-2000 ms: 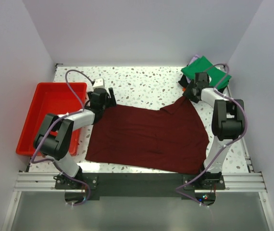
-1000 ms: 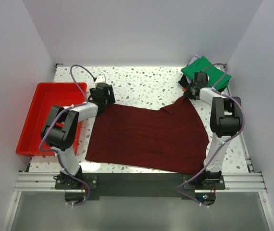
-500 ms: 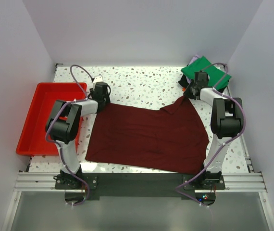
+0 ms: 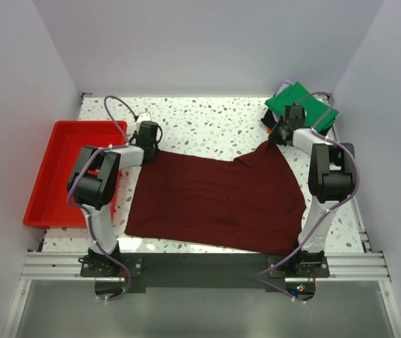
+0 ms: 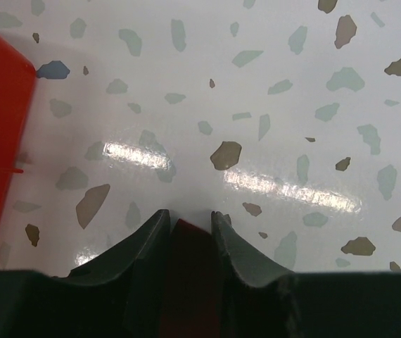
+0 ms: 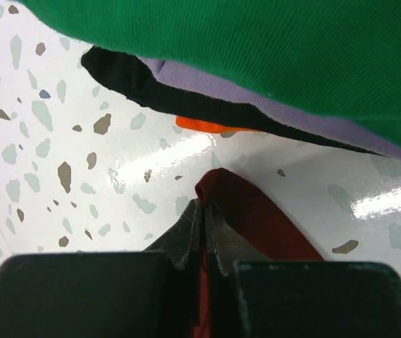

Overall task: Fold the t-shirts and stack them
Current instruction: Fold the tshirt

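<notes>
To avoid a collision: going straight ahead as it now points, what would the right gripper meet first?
Likely the orange shirt at the bottom of the folded stack, just beyond the maroon shirt it holds; depth is unclear.

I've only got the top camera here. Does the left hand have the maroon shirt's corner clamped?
Observer: Not clamped. The left hand has its fingers apart, with a corner of the maroon t-shirt between them.
Operator: And the right hand?
Observer: The right hand is shut on a fold of that shirt.
Operator: What's under the green one?
Observer: Beneath the green t-shirt lie a lavender t-shirt, a black t-shirt, and an orange t-shirt lowest.
</notes>
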